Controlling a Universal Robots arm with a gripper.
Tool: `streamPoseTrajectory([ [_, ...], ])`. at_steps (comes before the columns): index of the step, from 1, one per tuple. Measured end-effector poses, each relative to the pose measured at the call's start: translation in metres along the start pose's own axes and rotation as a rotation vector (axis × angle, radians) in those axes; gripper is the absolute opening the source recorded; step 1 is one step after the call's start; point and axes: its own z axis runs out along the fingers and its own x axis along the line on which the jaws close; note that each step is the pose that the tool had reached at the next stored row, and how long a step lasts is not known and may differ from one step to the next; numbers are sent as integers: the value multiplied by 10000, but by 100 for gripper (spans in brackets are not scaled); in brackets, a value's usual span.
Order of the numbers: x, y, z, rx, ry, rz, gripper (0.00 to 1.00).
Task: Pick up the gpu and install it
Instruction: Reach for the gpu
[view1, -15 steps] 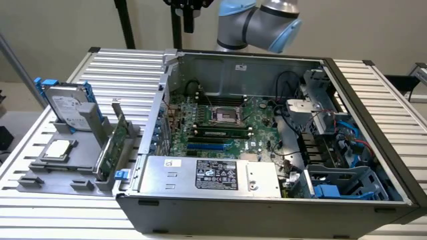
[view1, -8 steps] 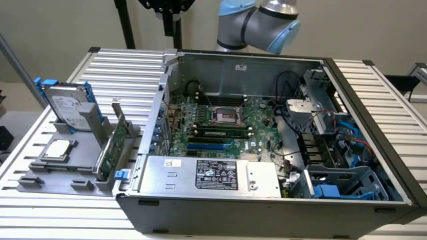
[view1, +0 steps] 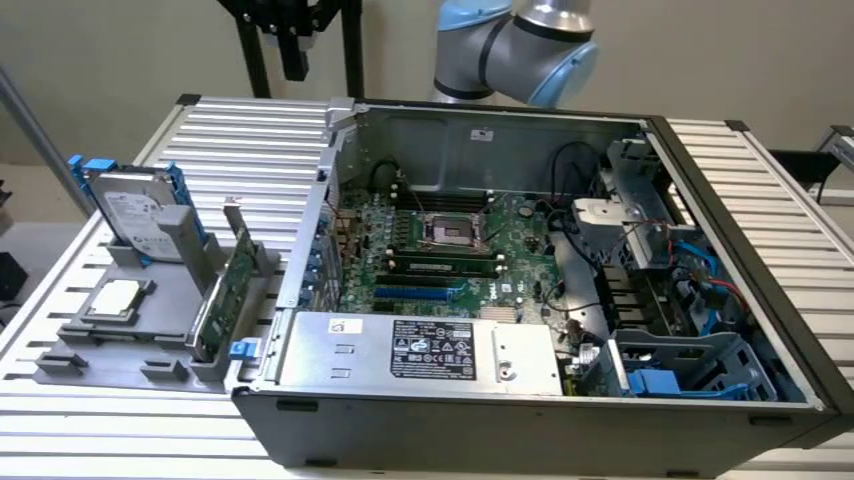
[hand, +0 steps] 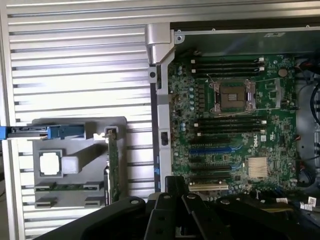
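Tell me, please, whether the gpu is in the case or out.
Out: the gpu stands on edge in the grey holder beside the case.

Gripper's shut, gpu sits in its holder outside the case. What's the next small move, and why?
I'd likely slide the gripper across to above the gpu and open it. The card stands on edge in the gray holder beside the case, untouched, while the shut gripper hangs over the case wall by the motherboard.
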Motion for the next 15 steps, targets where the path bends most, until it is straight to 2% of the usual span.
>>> streamPoseTrajectory([
  [15, 685, -55, 183, 74, -2, -2, 11],
])
